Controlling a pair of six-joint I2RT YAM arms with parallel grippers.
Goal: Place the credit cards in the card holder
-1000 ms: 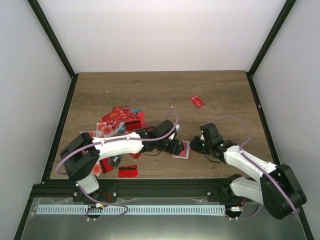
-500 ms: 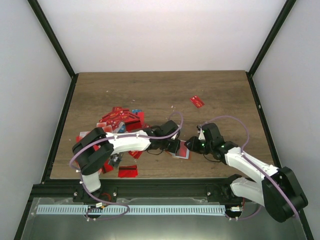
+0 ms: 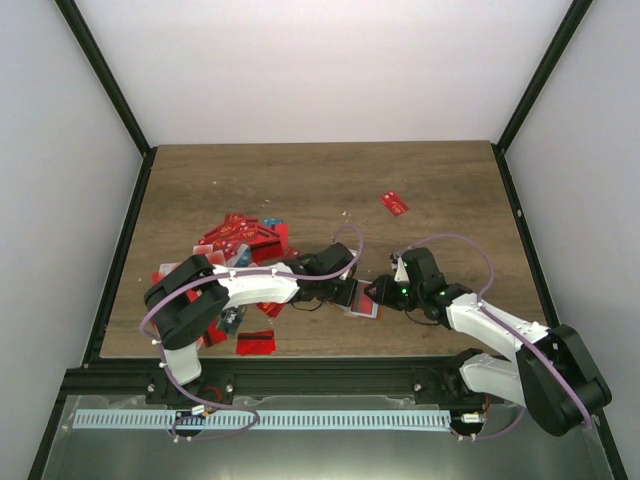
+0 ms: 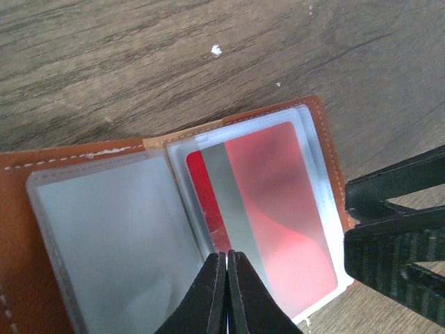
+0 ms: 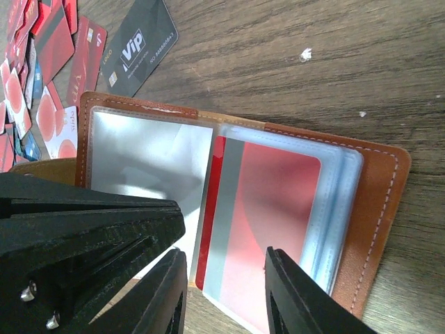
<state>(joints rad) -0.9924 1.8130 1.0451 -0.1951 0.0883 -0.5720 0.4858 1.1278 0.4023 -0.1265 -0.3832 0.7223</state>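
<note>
The card holder (image 4: 104, 156) lies open on the wood, brown leather with clear sleeves (image 5: 149, 156). A red credit card (image 4: 278, 202) with a grey stripe sits mostly inside the right-hand sleeve, its red edge sticking out toward the fold. My left gripper (image 4: 227, 255) is shut, its tips over that exposed edge, nothing between them. My right gripper (image 5: 226, 275) stands open, its fingers (image 5: 292, 296) on either side of the card's near end. In the top view both grippers, left (image 3: 350, 293) and right (image 3: 378, 293), meet over the card holder (image 3: 362, 302). More credit cards (image 3: 240, 240) are heaped to the left.
A black VIP card (image 5: 139, 45) lies just beyond the holder. One red card (image 3: 394, 203) lies alone at the back right, another (image 3: 256, 343) near the front edge. Dark rails (image 3: 120, 250) border the table's sides.
My left gripper has closed over the card in the holder. My right gripper has moved left to the holder's edge and opened somewhat.
</note>
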